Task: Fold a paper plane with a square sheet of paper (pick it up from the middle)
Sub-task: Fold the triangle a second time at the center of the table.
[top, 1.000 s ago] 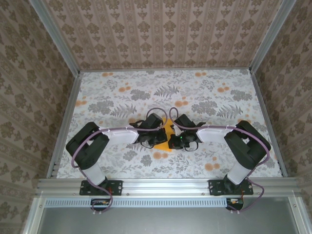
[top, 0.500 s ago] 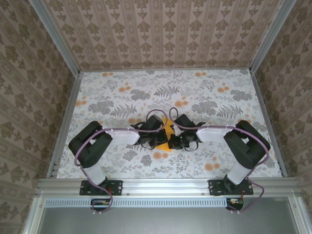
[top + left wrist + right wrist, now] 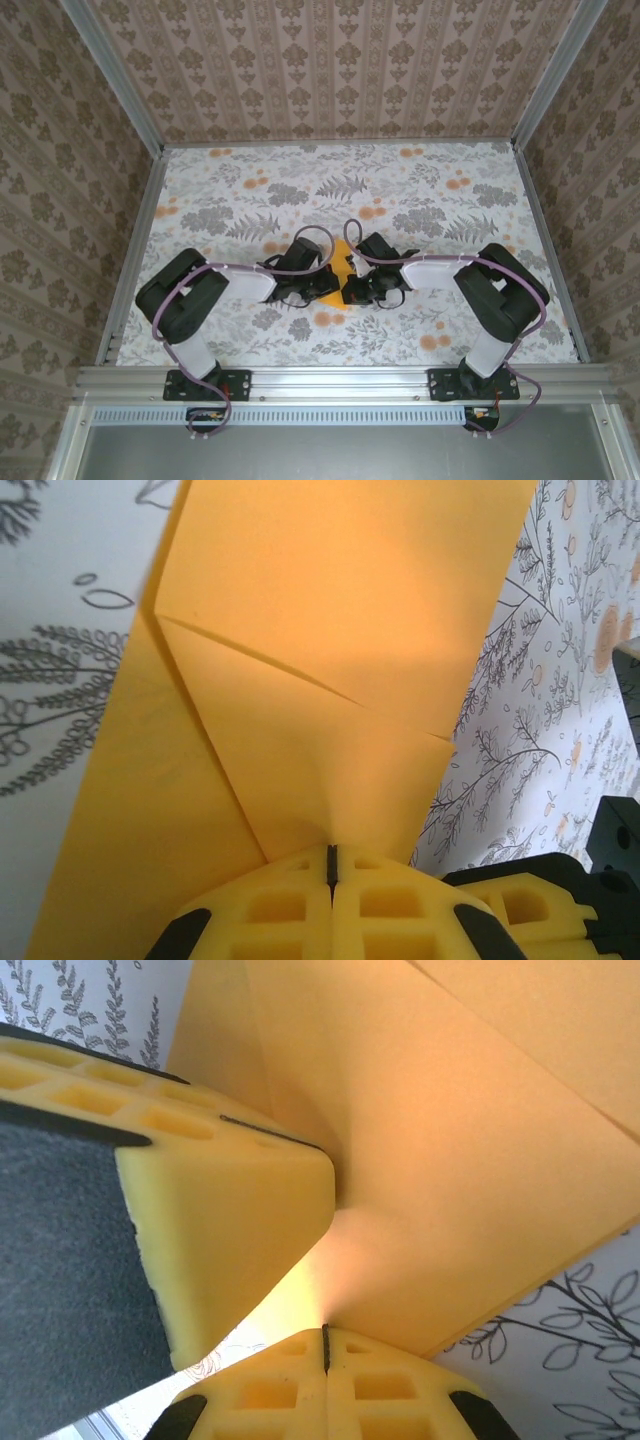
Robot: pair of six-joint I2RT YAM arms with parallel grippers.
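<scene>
Looking through the left wrist camera, the sheet of paper (image 3: 350, 610) runs from 12 o'clock down to the left gripper (image 3: 332, 865) at 6 o'clock. A sharp crease crosses it, and its surface puckers toward the clenched fingertips, so the gripper seems to be pinching the paper.

From the right wrist camera, the right gripper (image 3: 325, 1348) is also clenched at 6 o'clock, with the paper bending into its seam. The left gripper's fingers press in from 9 o'clock, just beside it.

From above, both arms bend inward and meet nose to nose over the desk (image 3: 250, 200). The paper lies between them, a little toward 6 o'clock from the desk's centre.

The sheet looks feather-light, limp and easy to dent or tear. It will likely slide on the desk and flop when lifted. Hold it near a crease or a doubled edge, with a gentle pinch, and keep both grips close together.
</scene>
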